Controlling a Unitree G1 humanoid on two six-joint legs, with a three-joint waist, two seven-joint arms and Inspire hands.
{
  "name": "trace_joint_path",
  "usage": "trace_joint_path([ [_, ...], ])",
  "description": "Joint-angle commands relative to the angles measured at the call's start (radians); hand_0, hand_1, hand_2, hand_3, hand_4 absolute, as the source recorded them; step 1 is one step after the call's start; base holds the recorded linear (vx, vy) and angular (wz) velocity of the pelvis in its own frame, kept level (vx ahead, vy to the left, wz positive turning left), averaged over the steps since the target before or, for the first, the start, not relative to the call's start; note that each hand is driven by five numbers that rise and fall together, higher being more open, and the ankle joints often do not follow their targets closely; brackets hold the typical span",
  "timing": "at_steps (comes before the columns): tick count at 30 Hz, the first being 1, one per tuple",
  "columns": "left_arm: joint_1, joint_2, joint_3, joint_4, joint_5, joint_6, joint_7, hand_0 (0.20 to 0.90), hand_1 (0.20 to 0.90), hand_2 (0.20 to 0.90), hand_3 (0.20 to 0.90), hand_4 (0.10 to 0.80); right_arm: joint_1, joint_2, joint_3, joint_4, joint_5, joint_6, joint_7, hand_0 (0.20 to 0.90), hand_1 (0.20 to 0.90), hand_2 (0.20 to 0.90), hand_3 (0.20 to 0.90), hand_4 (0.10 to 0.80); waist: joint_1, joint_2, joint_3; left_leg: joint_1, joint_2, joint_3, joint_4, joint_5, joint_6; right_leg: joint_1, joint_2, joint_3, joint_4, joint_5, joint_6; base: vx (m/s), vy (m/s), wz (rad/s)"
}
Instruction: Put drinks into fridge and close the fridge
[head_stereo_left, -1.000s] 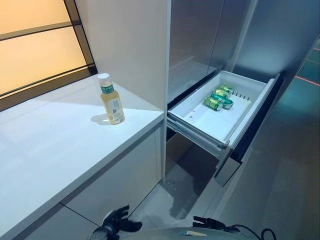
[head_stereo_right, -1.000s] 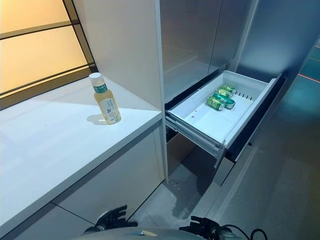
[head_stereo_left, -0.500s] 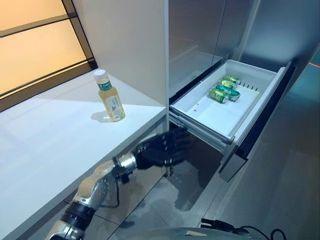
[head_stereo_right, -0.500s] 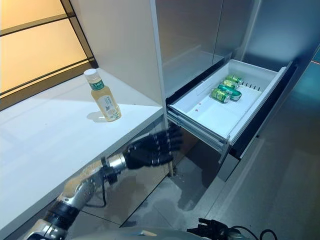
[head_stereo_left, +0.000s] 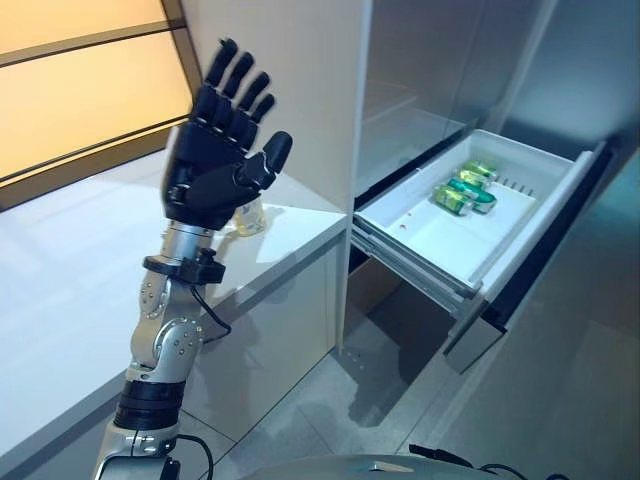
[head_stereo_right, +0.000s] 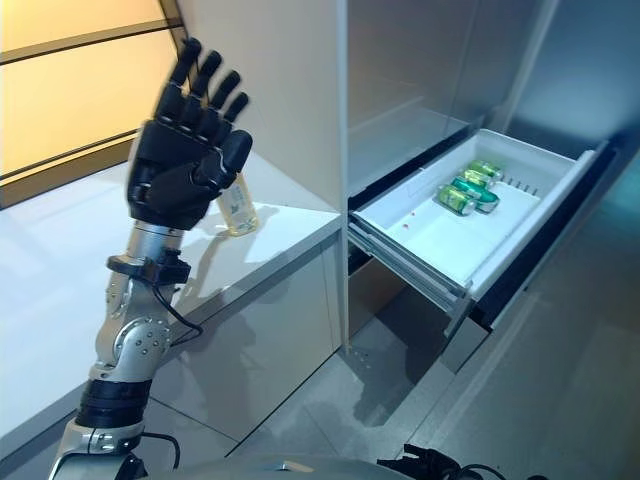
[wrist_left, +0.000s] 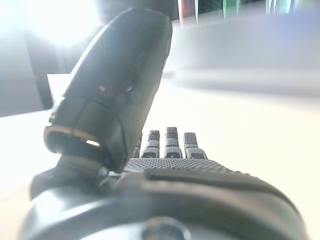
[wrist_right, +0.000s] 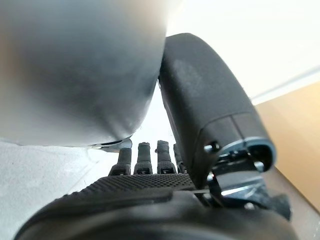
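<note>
A drink bottle with pale yellow liquid stands on the white counter, mostly hidden behind my left hand. That hand is raised above the counter edge, fingers straight and spread, holding nothing; it also shows in the left wrist view. The white fridge drawer is pulled out to the right, with green cans lying at its far end. My right hand shows in the right wrist view with straight fingers and nothing in it.
A tall white cabinet panel stands between the counter and the fridge. The drawer's front juts out over the grey floor. An orange-lit window runs behind the counter.
My left arm has swung up from below the counter edge and the open hand now stands in front of the bottle. The view has shifted slightly. Bottle and cans have not moved.
</note>
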Motion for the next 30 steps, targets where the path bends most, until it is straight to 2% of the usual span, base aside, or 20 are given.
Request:
trace_joint_path([
  [1, -0.160, 0.043, 0.014, -0.114, 0.165, -0.089, 0.082, 0.900, 0.900, 0.900, 0.900, 0.800, -0.024, 0.079, 0.045, 0.041, 0.020, -0.023, 0.013, 0.900, 0.900, 0.900, 0.900, 0.800, 0.007, -0.015, -0.049, 0.010, 0.007, 0.059, 0.006, -0.084, 0.001, -0.042, -0.047, -0.018, 0.004, 0.052, 0.055, 0.002, 0.006, 0.15],
  [3, -0.168, 0.056, 0.010, -0.115, 0.213, -0.076, 0.121, 0.900, 0.900, 0.900, 0.900, 0.800, -0.027, 0.079, 0.047, 0.044, 0.020, -0.022, 0.014, 0.900, 0.900, 0.900, 0.900, 0.800, 0.007, -0.013, -0.052, 0.009, 0.007, 0.058, 0.006, -0.084, 0.001, -0.043, -0.046, -0.018, 0.004, 0.052, 0.055, 0.005, 0.005, 0.07],
  [5, -0.178, 0.093, 0.010, -0.095, 0.346, -0.073, 0.193, 0.900, 0.900, 0.900, 0.900, 0.800, -0.029, 0.077, 0.048, 0.051, 0.016, -0.024, 0.016, 0.900, 0.900, 0.900, 0.900, 0.800, 0.004, -0.009, -0.055, 0.008, 0.009, 0.061, 0.006, -0.084, -0.001, -0.044, -0.045, -0.014, 0.004, 0.051, 0.056, 0.000, 0.000, 0.00],
  [12, -0.192, 0.202, 0.001, 0.002, 0.391, -0.006, 0.296, 0.900, 0.900, 0.900, 0.900, 0.800, -0.032, 0.053, 0.048, 0.055, -0.002, -0.016, 0.030, 0.900, 0.900, 0.900, 0.900, 0.800, -0.010, 0.003, -0.057, 0.011, 0.012, 0.079, 0.006, -0.084, -0.003, -0.046, -0.044, -0.001, 0.004, 0.051, 0.058, 0.008, 0.013, -0.03],
  [20, -0.190, 0.283, 0.009, 0.133, 0.467, -0.039, 0.411, 0.900, 0.900, 0.900, 0.900, 0.800, -0.033, 0.035, 0.044, 0.053, -0.029, -0.010, 0.047, 0.900, 0.900, 0.900, 0.900, 0.800, -0.022, 0.010, -0.059, 0.018, 0.013, 0.095, 0.006, -0.086, -0.002, -0.043, -0.043, 0.010, 0.004, 0.049, 0.059, 0.010, 0.007, -0.02],
  [25, -0.190, 0.294, 0.014, 0.177, 0.447, -0.031, 0.424, 0.900, 0.900, 0.900, 0.900, 0.800, -0.033, 0.028, 0.046, 0.048, -0.037, -0.004, 0.051, 0.900, 0.900, 0.900, 0.900, 0.800, -0.029, 0.011, -0.058, 0.021, 0.016, 0.103, 0.006, -0.087, -0.002, -0.041, -0.042, 0.014, 0.004, 0.047, 0.058, 0.006, 0.003, -0.01],
  [30, -0.187, 0.274, 0.010, 0.206, 0.409, -0.021, 0.421, 0.900, 0.900, 0.900, 0.900, 0.800, -0.036, 0.023, 0.048, 0.051, -0.046, 0.000, 0.055, 0.900, 0.900, 0.900, 0.900, 0.800, -0.033, 0.013, -0.057, 0.024, 0.018, 0.108, 0.006, -0.087, -0.003, -0.039, -0.041, 0.019, 0.004, 0.046, 0.056, 0.000, 0.000, 0.00],
])
